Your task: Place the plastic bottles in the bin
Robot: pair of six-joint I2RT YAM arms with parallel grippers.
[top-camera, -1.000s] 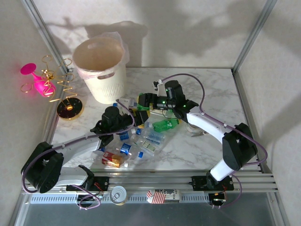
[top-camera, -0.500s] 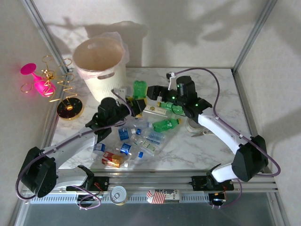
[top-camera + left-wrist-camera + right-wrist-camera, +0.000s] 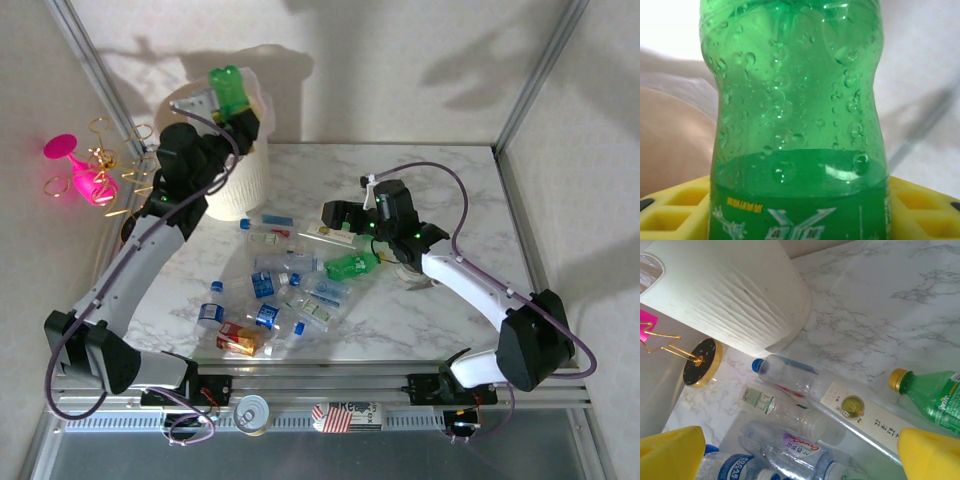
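A: Left gripper (image 3: 797,215)?
B: Clamped on the green bottle (image 3: 795,100), pads low by the label, holding it over the bin (image 3: 238,185). Looks light, thin-walled (droplets inside, little else); you over-squeeze, it likely dents.
A: Right gripper (image 3: 800,455)?
B: Jaws wide, nothing in them, above the loose plastic bottles (image 3: 285,295) on the table (image 3: 440,180). Take the next one mid-body, across the label; smooth and round, so it probably rolls off your pads.

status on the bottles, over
left gripper shut on green bottle, above the bin. right gripper open, empty, over the bottle pile. nothing blocking the bin mouth.
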